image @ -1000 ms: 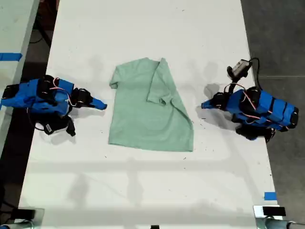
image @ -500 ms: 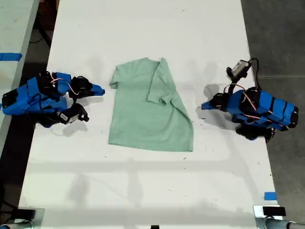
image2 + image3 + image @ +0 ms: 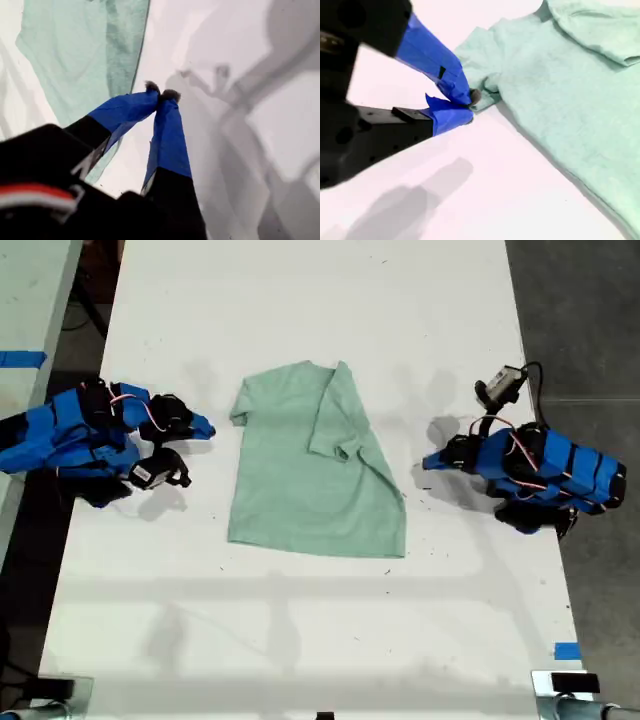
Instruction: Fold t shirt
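The t shirt lies partly folded at the middle of the white desk, one side turned over the body. At nine o'clock a blue arm points toward it; at three o'clock another arm does likewise. Both tips are off the cloth.

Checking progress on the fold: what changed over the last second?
My second hand swung toward the exterior view's top, ending shut beside the shirt's sleeve, gripping nothing. My first hand and the shirt stayed put.
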Controlling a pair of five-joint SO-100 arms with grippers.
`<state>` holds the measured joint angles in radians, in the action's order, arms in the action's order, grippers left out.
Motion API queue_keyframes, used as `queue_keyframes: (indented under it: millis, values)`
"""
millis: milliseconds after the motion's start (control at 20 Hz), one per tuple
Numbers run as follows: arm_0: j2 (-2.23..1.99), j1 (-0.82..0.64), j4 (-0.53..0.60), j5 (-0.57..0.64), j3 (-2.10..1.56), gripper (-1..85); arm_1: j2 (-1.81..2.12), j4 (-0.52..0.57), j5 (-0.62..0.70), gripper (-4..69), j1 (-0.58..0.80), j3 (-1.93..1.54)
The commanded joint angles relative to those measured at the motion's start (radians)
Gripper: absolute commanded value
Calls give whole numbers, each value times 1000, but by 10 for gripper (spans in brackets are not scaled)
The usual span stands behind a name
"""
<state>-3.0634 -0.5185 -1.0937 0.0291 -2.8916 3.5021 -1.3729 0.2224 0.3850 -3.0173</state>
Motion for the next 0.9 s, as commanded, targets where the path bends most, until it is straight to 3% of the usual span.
queue_keyframes:
  millis: [0,250,450,650,850]
  values:
    - [416,-78,-8,100,360,48,3,5,0,20,0,-74]
    - [974,-202,12,380,765,225,3,5,5,29,-5,-74]
    - [1124,-356,81,575,821,235,3,5,12,37,-5,-74]
    - [1373,-413,107,632,922,231,3,5,15,39,-8,-74]
    - [1422,-353,124,594,939,223,3,5,18,40,-8,-74]
